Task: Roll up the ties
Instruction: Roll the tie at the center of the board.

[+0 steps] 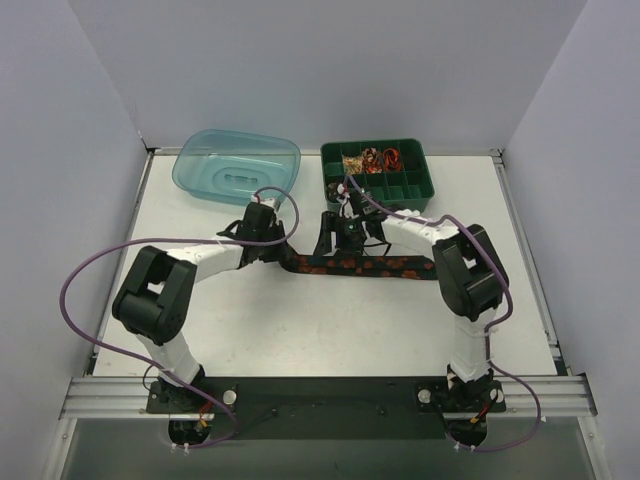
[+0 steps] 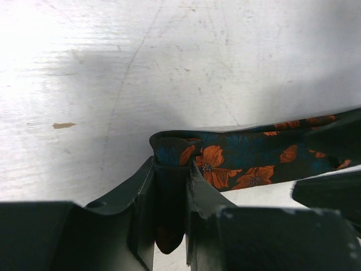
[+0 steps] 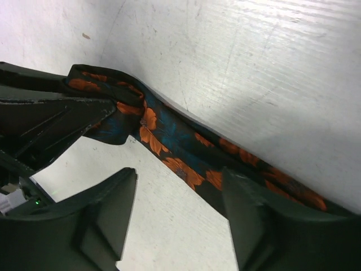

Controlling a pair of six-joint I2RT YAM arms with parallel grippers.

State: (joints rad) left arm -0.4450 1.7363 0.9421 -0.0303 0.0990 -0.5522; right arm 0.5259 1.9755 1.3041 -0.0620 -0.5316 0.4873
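One tie (image 1: 370,267), black with orange flowers, lies in a line across the middle of the table. My left gripper (image 1: 272,248) is shut on its folded left end; in the left wrist view (image 2: 172,175) the fabric (image 2: 242,161) is pinched between the jaws and runs off to the right. My right gripper (image 1: 338,240) hovers low over the tie just right of the left one. In the right wrist view it (image 3: 177,176) is open and empty, with the tie (image 3: 169,141) passing beside and under its right finger (image 3: 254,214).
A teal plastic tub (image 1: 237,165) stands at the back left. A green compartment tray (image 1: 378,172) at the back right holds rolled orange-patterned items in its far cells. Purple cables (image 1: 80,270) loop off both arms. White walls enclose the table.
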